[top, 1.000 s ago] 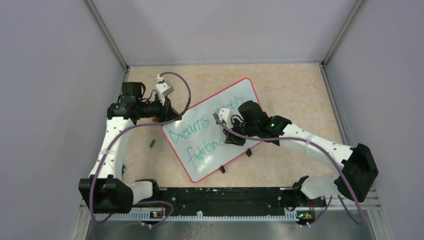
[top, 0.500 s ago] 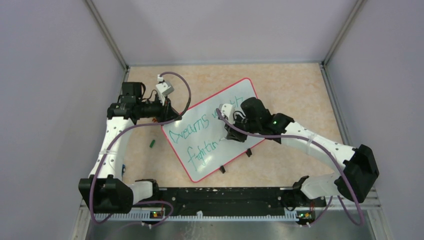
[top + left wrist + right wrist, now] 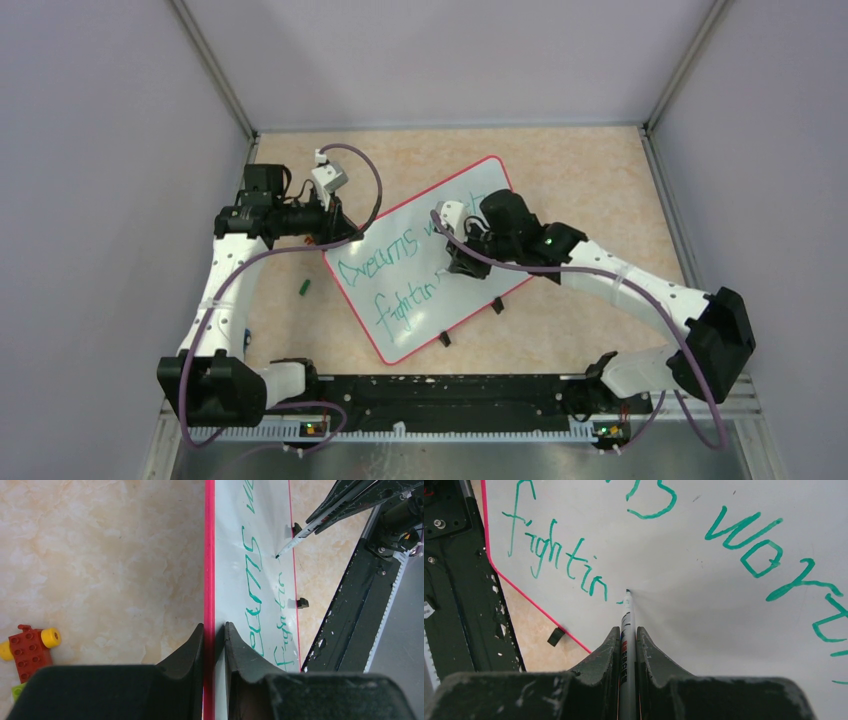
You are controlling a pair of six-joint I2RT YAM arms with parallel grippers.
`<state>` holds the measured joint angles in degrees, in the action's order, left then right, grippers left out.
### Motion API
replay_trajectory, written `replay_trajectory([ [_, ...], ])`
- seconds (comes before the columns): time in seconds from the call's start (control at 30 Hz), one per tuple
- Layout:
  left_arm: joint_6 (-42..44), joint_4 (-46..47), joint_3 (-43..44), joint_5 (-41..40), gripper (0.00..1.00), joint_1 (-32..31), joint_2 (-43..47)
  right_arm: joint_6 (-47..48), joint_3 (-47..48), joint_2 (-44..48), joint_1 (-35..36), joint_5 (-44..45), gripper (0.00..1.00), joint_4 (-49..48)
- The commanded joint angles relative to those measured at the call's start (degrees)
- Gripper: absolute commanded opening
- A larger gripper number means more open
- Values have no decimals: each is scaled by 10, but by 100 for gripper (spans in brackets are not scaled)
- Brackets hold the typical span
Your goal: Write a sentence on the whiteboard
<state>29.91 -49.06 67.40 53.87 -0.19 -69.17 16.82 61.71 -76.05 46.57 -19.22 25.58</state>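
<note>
Two grips: both holding.
Left gripper (image 3: pixel 214 626): narrow, pinching red rim of the angled whiteboard (image 3: pixel 475 183).
Right gripper (image 3: pixel 627 630): clamped on marker (image 3: pixel 626 611), tip down just past "fightin".
Sentence (image 3: pixel 380 265): green, two lines, mid-whiteboard.

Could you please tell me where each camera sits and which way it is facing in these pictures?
Top external: fixed high behind the robot, looking down at the table; the left arm and right arm reach to the whiteboard.
Left wrist: low, looking along the whiteboard's red rim; the left fingers clamp that rim.
Right wrist: looking down the marker at the sentence; the right fingers grip the marker.
Shared: both wrist views show the marker tip just after "fightin".
</note>
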Motion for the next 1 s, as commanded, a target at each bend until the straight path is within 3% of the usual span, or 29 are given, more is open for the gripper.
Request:
replay_trajectory([
  [0.0,15,-5,5,-2,0,-13,1,-4,31,-8,-6,-4,0,-29],
  [0.97,14,-5,10,-2,0,-13,-5,11,-23,11,6,16,0,-13],
])
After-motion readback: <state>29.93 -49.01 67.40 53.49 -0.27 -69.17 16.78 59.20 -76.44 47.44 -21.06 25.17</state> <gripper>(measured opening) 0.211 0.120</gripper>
